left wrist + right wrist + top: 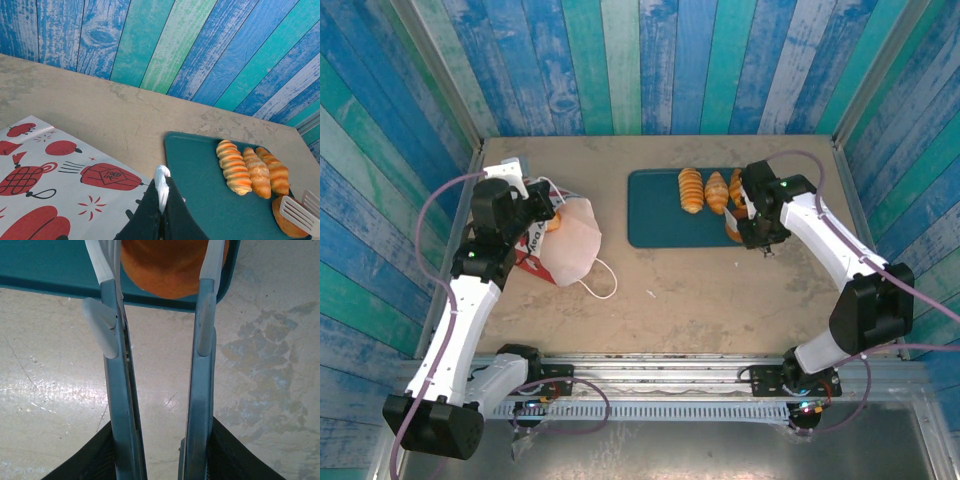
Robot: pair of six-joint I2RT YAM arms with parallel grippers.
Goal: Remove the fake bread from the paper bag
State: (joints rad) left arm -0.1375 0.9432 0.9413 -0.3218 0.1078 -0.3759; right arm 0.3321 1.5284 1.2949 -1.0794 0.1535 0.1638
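The paper bag (568,240) lies on its side at the left, its printed face (50,185) towards the left wrist camera. My left gripper (164,200) is shut on one of its white cord handles (161,180), beside the bag's mouth (532,208). An orange piece of fake bread (552,222) peeks out there. Three ridged croissants (691,189) (232,166) lie on the teal tray (655,215). My right gripper (160,460) (760,225) grips grey-blue tongs (122,390), whose white tips (297,212) flank a round bun (167,265) at the tray's near right edge.
The bag's other cord handle (600,285) loops out on the beige table toward the near side. Blue and green plank walls close in the back and both sides. A metal rail (660,365) runs along the near edge by the arm bases.
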